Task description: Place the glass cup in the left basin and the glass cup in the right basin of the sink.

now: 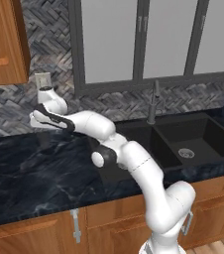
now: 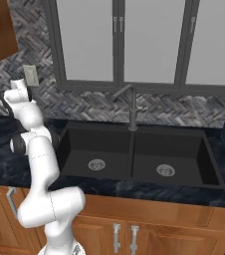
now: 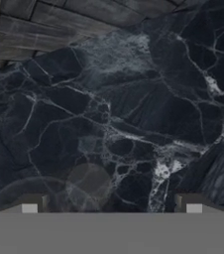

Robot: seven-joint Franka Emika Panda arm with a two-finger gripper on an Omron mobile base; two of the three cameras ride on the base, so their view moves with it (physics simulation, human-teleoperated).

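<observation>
My gripper (image 3: pixel 111 206) spread wide, holds nothing, hangs over dark counter (image 3: pixel 134 109) left of sink (image 2: pixel 134 149). Faint round glass cup (image 3: pixel 86 188) sits just below my fingertips (image 3: pixel 29 207), near them. Left basin (image 2: pixel 95 149) has no cup. Right basin (image 2: pixel 167 154) has no cup. Both cups left to move. Second cup I can't find. Glass nearly see-through, hard to make out.

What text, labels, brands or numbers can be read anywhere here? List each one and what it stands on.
None can be read: the black sink, the faucet, the marble counter, the cabinet doors and the wall plate all show plain surfaces with no lettering or signs.
</observation>
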